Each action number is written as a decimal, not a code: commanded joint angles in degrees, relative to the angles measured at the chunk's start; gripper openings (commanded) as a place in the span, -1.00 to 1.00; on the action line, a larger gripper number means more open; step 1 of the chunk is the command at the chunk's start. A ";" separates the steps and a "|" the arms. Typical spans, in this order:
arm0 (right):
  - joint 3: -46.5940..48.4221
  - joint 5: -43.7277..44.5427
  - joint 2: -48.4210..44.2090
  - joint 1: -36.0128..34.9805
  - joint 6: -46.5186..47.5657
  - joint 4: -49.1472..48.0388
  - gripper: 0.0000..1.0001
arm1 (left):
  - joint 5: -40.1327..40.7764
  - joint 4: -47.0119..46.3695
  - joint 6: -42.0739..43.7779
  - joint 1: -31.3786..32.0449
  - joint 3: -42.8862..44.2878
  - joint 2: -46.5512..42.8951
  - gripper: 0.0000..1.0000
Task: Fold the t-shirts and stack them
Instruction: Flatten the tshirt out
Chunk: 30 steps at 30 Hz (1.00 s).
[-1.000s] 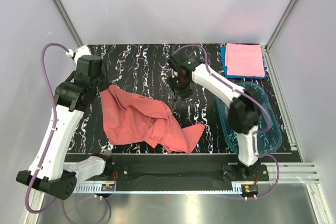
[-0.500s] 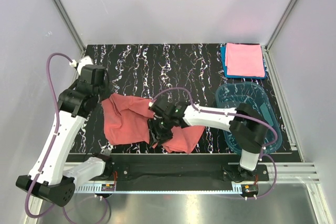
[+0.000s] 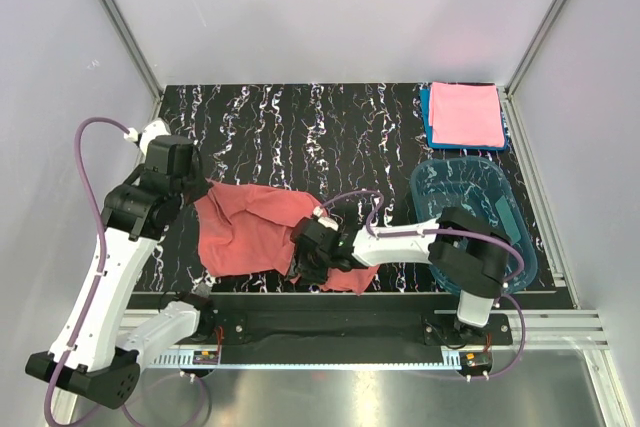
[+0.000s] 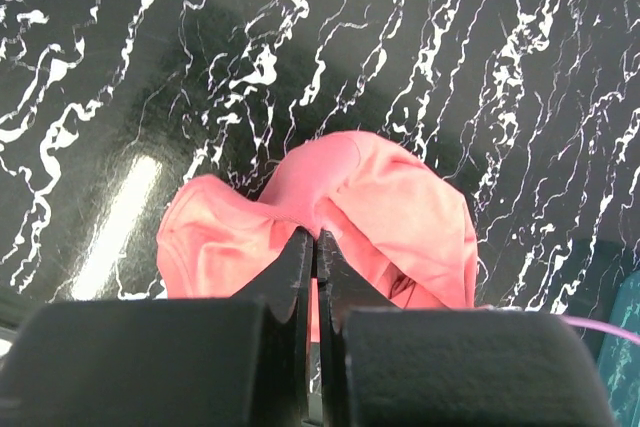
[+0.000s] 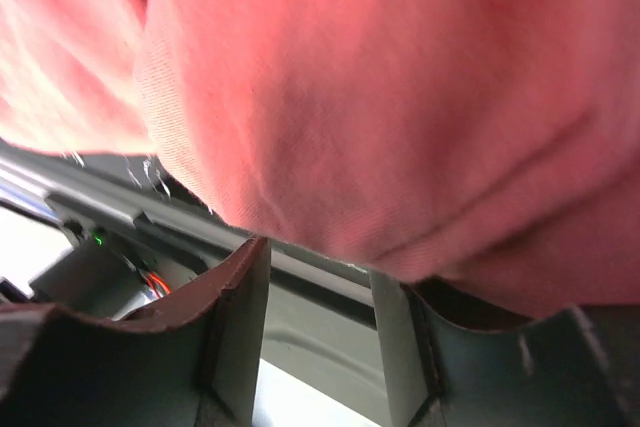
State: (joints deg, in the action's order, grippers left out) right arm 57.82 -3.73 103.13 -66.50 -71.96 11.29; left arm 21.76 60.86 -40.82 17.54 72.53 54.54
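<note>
The salmon-red short-sleeved cloth t-shirt lies crumpled on the black, white-veined tabletop, left of centre and close to the near edge. No part of it is flat and no fold shows, so I judge you are at the spreading step.

Your left gripper has its fingers pressed together on a pinch of the shirt's far-left edge. Your right gripper is at the near-right edge with its fingers spread. Cloth bulges just above them, but it is not clearly between them.

The next move likely calls for closing the right on that edge, then drawing the two grips apart to lay the shirt out.

The folded light pink t-shirt rests on the folded blue t-shirt in the far right corner, well apart, beyond the clear blue plastic tub.

You cannot tell which part of the garment either gripper has, whether sleeve, collar or hem. Blurred cloth fills the right wrist view, and from above the wrist hides the right fingers.
</note>
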 commanded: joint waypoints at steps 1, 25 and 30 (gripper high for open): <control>-0.17 11.36 -2.15 -2.58 -7.31 -1.45 0.01 | -0.75 -1.53 -1.11 -0.14 -0.55 -1.46 -1.00; 0.01 28.95 0.40 -6.71 -12.15 4.97 -0.81 | 0.21 0.22 -2.16 -0.14 -2.75 -6.29 -1.00; -0.78 32.64 -3.70 -6.71 -1.53 6.54 -1.00 | -0.49 0.49 -1.90 -0.14 -2.22 -7.08 -1.00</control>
State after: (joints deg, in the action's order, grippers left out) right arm 57.60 22.31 103.09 -72.86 -80.84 14.46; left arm 21.43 62.13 -42.52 17.54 69.73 48.69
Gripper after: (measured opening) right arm 0.012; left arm 0.012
